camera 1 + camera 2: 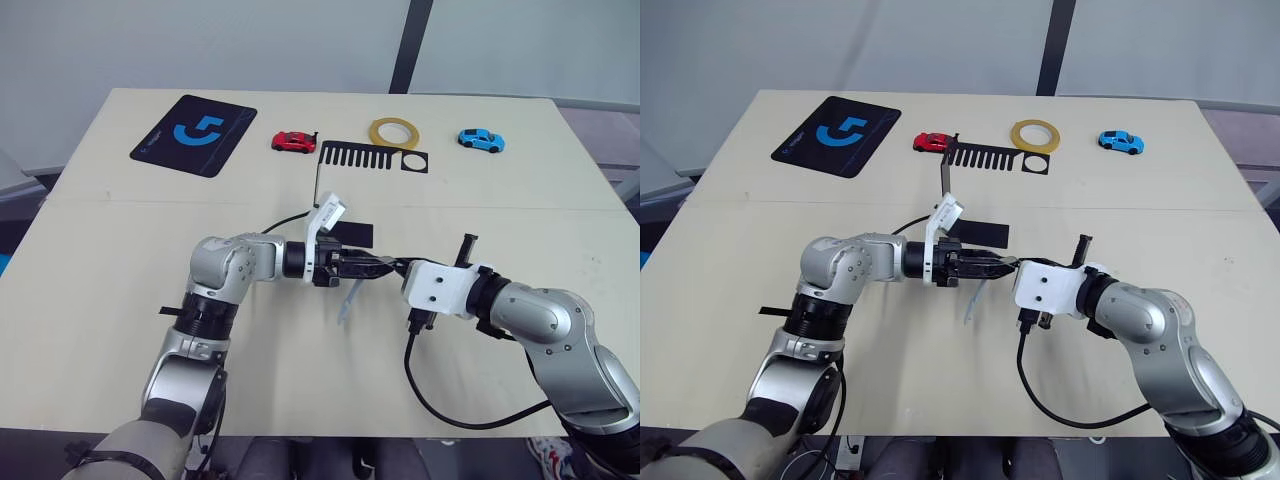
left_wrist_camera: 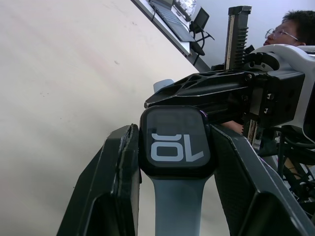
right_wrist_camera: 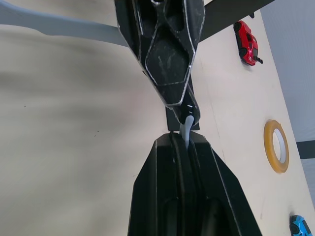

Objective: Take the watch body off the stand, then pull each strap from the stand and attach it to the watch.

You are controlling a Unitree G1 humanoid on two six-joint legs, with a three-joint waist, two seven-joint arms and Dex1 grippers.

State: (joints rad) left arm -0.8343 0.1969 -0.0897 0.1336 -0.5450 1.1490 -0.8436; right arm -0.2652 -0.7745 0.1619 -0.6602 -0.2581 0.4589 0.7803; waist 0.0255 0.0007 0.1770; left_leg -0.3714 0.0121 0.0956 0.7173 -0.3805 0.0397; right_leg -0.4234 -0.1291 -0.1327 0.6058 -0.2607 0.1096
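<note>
At the centre of the frame the left claw [image 1: 372,266] is clamped on the watch body [image 2: 176,141], one strap [image 1: 349,297] already hanging from it. The right claw [image 1: 397,267] pinches the second strap [image 3: 186,126] shut against the case. If the lug is skewed it could jam or slip free, dropping onto the worktop [image 1: 120,250]. The stand [image 1: 372,157] sits upper centre.

The stand [image 1: 372,158] sits between the red car [image 1: 293,142] and tape roll [image 1: 395,132].
</note>
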